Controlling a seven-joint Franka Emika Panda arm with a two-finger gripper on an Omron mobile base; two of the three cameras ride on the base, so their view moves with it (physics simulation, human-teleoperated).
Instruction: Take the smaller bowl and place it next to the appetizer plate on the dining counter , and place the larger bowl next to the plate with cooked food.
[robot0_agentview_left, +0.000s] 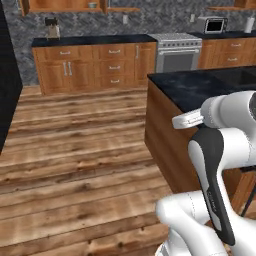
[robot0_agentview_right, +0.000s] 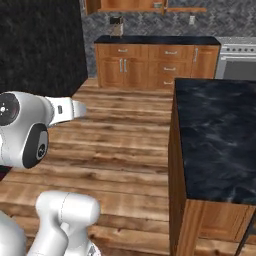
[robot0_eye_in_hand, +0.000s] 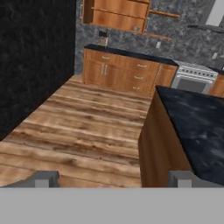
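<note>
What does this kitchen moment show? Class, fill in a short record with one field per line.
Setting: kitchen with wood plank floor
Dining counter: black marbled top, wooden base, right of the arm
Wall counter: black top over wooden cabinets
Stove: beside the wall cabinets
Gripper: fingers apart, open, holding nothing
Bowls and plates: a small bowl on the wall shelf

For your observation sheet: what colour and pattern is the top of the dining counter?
Black with pale grey marbling; the dining counter shows it best in the right base view.
</note>
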